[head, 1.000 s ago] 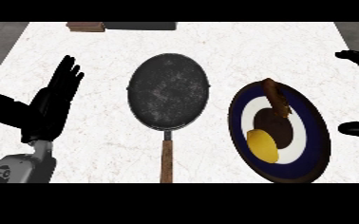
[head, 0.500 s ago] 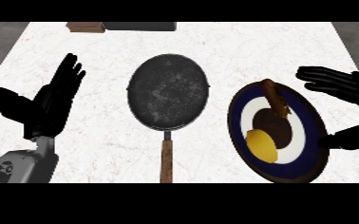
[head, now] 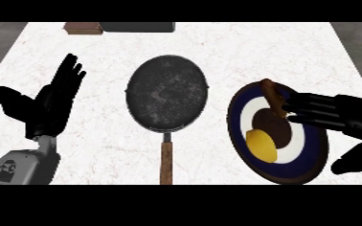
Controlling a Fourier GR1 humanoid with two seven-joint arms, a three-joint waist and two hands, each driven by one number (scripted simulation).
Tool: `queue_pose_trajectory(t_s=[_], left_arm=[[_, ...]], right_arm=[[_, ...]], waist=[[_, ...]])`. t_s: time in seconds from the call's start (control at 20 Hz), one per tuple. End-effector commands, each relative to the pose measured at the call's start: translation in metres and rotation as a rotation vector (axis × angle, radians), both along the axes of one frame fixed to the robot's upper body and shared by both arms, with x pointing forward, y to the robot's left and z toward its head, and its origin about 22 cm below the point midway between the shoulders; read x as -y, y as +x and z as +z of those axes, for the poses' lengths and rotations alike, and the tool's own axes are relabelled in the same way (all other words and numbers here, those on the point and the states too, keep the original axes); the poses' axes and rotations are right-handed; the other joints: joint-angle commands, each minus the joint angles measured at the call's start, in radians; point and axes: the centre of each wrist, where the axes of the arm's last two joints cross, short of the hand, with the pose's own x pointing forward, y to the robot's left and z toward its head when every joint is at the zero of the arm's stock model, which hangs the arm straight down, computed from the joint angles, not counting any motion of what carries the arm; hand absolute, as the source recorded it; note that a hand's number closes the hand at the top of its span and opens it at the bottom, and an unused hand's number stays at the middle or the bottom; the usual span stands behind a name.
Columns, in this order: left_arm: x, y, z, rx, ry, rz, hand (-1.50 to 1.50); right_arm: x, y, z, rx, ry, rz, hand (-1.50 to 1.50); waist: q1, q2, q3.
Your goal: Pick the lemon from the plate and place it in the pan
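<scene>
The right robot hand (head: 329,115) is wide open and holds nothing; its straight fingers (head: 304,107) point left over the right part of the dark blue plate (head: 236,124), with the tips just beside a brown item (head: 271,93) on the far part of that plate. The lemon (head: 261,144) lies on the near part of the plate, apart from the fingers. The pan (head: 167,96) is left of the plate on the white surface (head: 226,48), its wooden handle (head: 167,163) toward the robot, and the left robot hand (head: 51,105) rests open near the left edge, fingers up.
</scene>
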Motion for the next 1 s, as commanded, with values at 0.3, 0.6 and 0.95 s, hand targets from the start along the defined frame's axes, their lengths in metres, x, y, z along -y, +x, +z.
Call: queue_pose_trajectory(t_s=[0.3, 0.6, 0.95], left_arm=[[0.001, -0.011, -0.007, -0.016, -0.005, 0.001, 0.0], [0.0, -0.01, 0.005, -0.002, -0.007, 0.0, 0.0], [-0.009, -0.01, 0.006, 0.005, -0.011, 0.004, 0.0]], right_arm=[[0.006, -0.025, -0.004, 0.163, -0.04, 0.048, -1.5], [-0.03, -0.03, -0.002, 0.126, 0.018, 0.099, -1.5], [-0.04, -0.045, -0.013, 0.133, -0.085, 0.02, -1.5]], waist=[[-0.017, -0.006, -0.001], [-0.013, -0.005, -0.001], [-0.013, -0.005, -0.001]])
